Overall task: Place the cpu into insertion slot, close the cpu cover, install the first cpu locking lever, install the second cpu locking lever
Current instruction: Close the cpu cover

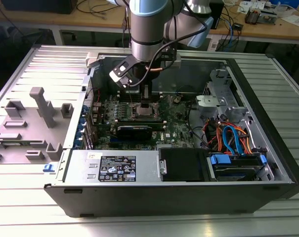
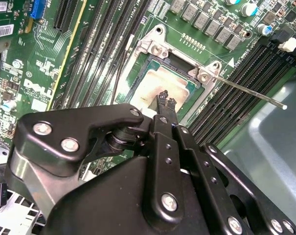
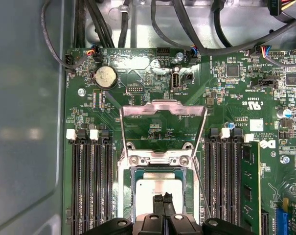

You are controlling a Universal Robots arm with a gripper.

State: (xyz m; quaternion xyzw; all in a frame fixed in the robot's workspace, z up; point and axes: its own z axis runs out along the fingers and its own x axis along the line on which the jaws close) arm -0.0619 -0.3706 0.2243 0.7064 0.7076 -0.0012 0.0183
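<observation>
The cpu (image 3: 150,188), a dull silver square, lies flat in the insertion slot (image 3: 133,205), whose dark rim frames it; the second wrist view shows the same cpu (image 2: 145,88). The cpu cover (image 3: 162,108), a thin silver frame with a big cut-out, stands swung back from the socket on its hinge. A thin locking lever (image 2: 250,92) sticks out past the memory slots. My gripper (image 3: 163,198) hovers just over the chip's top with its two black fingertips together and nothing between them. In the exterior view the gripper (image 1: 146,98) hangs inside the open computer case.
Long black memory slots (image 3: 91,186) flank the socket on both sides. A coin battery (image 3: 105,77) and black cables (image 3: 187,29) lie beyond the cover. A drive bay with orange and blue cables (image 1: 231,140) is on the exterior view's right, a grey fixture (image 1: 40,106) on its left.
</observation>
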